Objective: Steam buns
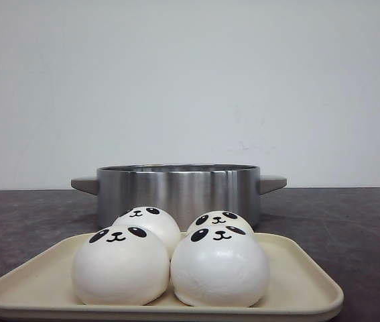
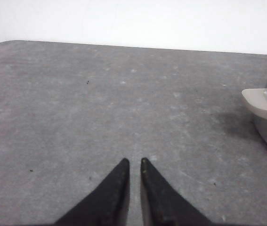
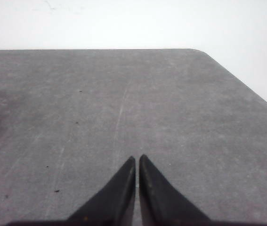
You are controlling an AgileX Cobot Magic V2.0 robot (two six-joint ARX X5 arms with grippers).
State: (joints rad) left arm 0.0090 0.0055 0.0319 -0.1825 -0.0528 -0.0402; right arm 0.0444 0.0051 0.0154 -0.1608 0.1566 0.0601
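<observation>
Glossy white, dome-shaped buns (image 1: pixel 169 258), four of them with black panda faces, sit clustered and touching on a matte cream tray (image 1: pixel 35 285) with rounded corners. Just behind the tray stands a brushed steel pot (image 1: pixel 178 191) with grey side handles. The table (image 1: pixel 350 228) is mottled dark grey. The left pincer (image 2: pixel 134 162) and right pincer (image 3: pixel 137 159) hang over bare table, tips nearly together, empty.
</observation>
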